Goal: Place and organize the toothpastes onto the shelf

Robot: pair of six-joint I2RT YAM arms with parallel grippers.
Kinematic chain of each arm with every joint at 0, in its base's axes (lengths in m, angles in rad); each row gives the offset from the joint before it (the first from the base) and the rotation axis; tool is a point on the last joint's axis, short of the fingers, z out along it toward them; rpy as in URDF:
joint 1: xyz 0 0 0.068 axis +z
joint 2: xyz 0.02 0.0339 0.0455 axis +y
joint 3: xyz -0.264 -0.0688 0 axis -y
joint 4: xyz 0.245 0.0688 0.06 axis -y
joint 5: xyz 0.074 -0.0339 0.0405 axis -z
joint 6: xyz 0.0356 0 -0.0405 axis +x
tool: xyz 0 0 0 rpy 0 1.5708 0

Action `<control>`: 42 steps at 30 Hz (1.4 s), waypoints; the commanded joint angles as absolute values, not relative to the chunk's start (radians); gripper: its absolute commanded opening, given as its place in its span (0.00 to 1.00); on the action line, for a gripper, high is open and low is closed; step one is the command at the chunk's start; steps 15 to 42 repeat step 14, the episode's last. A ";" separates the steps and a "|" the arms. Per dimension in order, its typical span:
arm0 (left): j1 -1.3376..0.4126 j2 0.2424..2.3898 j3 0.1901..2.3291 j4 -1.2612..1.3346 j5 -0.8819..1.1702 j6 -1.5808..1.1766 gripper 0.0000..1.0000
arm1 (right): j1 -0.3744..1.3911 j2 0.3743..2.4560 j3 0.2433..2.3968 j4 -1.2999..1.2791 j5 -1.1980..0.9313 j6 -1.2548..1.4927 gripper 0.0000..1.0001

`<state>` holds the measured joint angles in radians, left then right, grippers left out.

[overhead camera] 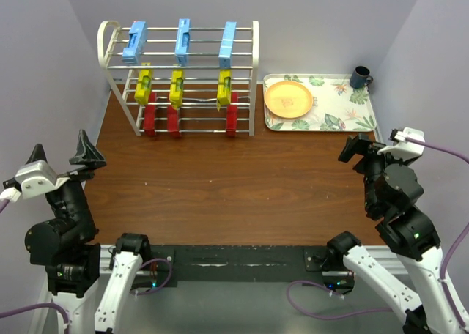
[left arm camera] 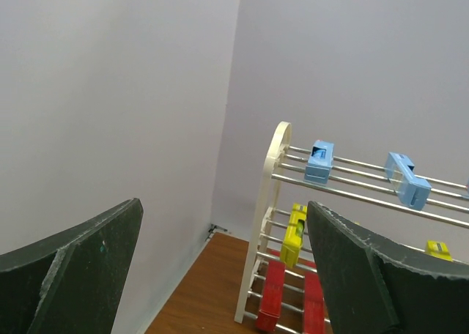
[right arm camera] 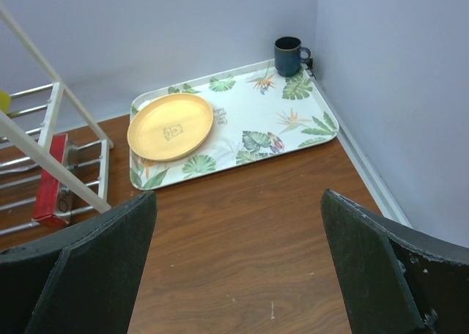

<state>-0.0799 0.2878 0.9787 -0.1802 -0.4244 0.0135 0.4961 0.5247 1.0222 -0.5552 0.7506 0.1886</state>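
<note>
**Location.** All nine toothpaste cartons (overhead camera: 183, 44) sit on the shelf (overhead camera: 255, 70) at the far left of the table (overhead camera: 220, 180). None lies on the table or on the tray (overhead camera: 352, 110) beside the shelf. Judged from this, placing looks complete.

**Appearance.** The cartons are long, slim boxes sorted by colour. Three light blue cartons (overhead camera: 228, 45) are on the top tier, three yellow (overhead camera: 176, 87) on the middle and three red (overhead camera: 174, 120) on the bottom. Each lies across the bars, front to back, in three rough columns. The right-hand column stands further from the middle one than the left does.

**Handling (judgement).** The cartons are probably light, stiff card with smooth printed faces, and would dent under a hard squeeze. Any straightening is best done by gripping across the narrow width near mid-length, between two bars.

**Pincers.** The left pincer (left arm camera: 223, 209) is spread wide and holds nothing, as is the right pincer (right arm camera: 238, 198). Both are raised at the sides of the table, well apart from the shelf.

**Other.** A plate (right arm camera: 170, 127) and a mug (right arm camera: 289, 56) rest on the tray.
</note>
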 commanded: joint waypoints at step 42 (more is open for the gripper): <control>-0.081 0.311 0.973 -0.061 -0.502 0.058 1.00 | 0.492 0.558 1.038 -0.462 0.781 0.160 0.98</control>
